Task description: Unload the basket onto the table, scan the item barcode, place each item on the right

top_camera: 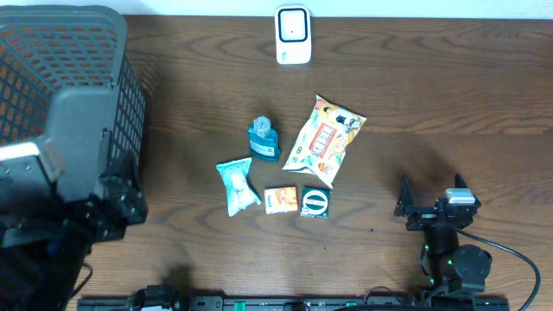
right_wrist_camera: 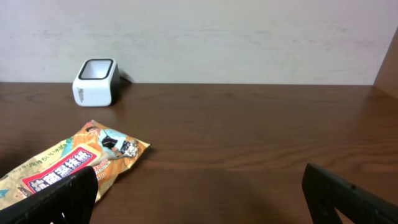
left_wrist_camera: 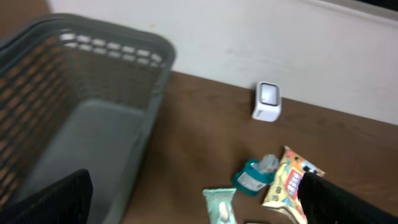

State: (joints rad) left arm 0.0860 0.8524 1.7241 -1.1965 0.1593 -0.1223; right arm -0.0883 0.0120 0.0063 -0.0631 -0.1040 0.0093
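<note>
Both arms hang back with nothing held, and the goods lie between them.

The right gripper stands with jaws spread wide and empty, low over the bench. The left gripper is equally wide and empty, high above the near end of the grey basket. Ahead and to the left of the right gripper lie a snack bag, a teal bottle, a pale sachet, a small orange box and a dark green packet. They are spread apart, probably so each can be gripped alone. Beyond them the white barcode scanner faces up, so a label would likely be shown to it from above. No item is picked yet.
</note>
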